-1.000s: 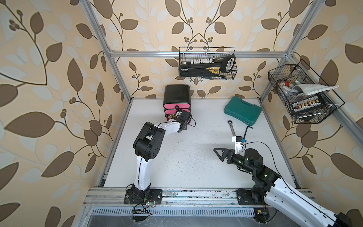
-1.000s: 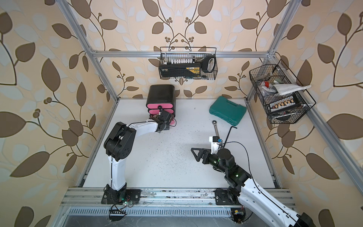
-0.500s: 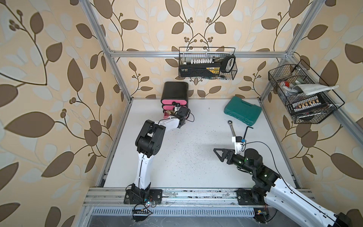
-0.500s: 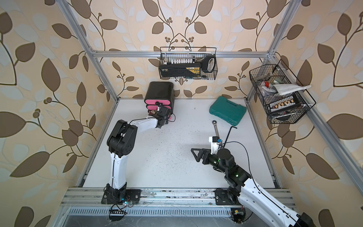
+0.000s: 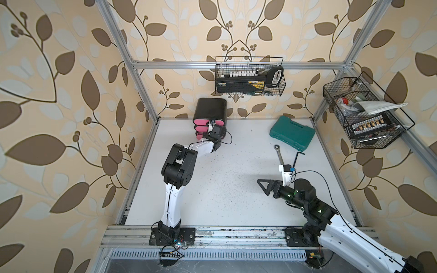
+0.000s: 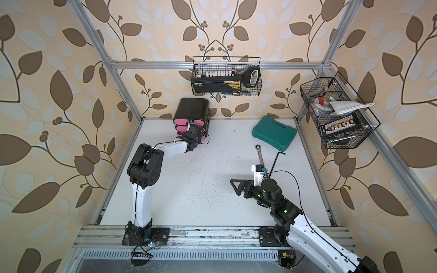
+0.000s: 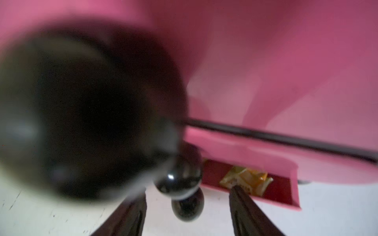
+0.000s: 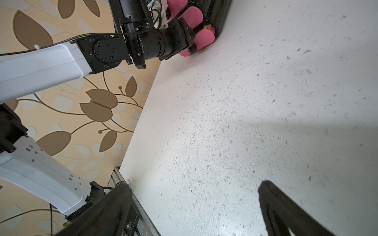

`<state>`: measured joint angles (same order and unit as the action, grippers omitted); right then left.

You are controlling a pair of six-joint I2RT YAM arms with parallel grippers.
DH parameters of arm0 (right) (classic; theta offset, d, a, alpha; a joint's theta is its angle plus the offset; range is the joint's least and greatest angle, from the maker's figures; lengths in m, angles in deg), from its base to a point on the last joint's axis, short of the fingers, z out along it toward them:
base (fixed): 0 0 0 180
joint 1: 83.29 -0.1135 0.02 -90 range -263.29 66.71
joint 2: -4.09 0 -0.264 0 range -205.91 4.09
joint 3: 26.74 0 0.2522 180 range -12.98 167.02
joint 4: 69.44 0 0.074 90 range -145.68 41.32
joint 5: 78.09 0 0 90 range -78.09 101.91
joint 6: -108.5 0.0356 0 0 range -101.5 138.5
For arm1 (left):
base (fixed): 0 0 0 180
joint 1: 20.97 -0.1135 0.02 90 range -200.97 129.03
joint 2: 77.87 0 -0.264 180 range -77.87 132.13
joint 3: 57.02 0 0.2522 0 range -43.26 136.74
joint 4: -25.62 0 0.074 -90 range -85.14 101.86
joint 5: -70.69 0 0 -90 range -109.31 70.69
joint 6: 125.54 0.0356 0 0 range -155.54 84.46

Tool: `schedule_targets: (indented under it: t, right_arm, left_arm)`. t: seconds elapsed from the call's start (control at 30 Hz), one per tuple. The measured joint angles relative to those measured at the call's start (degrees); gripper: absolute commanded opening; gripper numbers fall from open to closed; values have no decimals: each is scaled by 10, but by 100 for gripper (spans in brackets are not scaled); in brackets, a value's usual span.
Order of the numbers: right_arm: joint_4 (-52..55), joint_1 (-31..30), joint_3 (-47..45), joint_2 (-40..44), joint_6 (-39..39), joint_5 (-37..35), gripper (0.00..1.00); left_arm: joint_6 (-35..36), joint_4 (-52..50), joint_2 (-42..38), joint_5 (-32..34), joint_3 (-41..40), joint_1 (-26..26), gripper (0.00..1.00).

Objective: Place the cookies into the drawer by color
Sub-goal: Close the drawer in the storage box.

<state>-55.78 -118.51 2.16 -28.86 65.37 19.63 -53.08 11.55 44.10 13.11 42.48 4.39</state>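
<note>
The drawer (image 5: 210, 108) (image 6: 192, 108) is a black cabinet with three pink fronts at the back left of the table. Its bottom drawer (image 8: 204, 38) stands slightly out. One pale yellow cookie packet (image 7: 245, 179) shows inside that drawer; no other cookies are in view. My left gripper (image 5: 205, 135) (image 7: 188, 192) is at the lower drawer fronts, open. A round black knob (image 7: 178, 175) sits between its fingers (image 7: 245, 210), untouched. My right gripper (image 5: 263, 186) (image 8: 195, 183) hangs open and empty over the front right of the table.
A teal tool case (image 5: 293, 136) lies at the back right. A wrench (image 5: 279, 153) and a hex key (image 5: 296, 159) lie in front of it. Wire baskets hang on the back wall (image 5: 249, 76) and the right wall (image 5: 364, 113).
My left gripper moved toward the cabinet, sliding the bottom drawer most of the way in, and its jaws opened off the knob. The right arm stayed still.
</note>
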Motion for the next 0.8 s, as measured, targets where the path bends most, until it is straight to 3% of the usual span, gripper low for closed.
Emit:
schedule_targets:
  t: [0.2,0.37,0.63,0.8]
  right_arm:
    - [2,0,0,8,0,0,99]
    - [3,0,0,10,0,0,99]
    - [-41,0,0,-27,9,0,97]
    - [-154,-6,36,-188,47,17,89]
  left_arm:
    - [4,38,2,-45,-1,-13,67]
    - [-40,61,-55,-105,-91,-13,67]
    - [-136,-7,-278,-225,-196,-12,68]
    - [-139,-165,-434,-278,-168,-3,76]
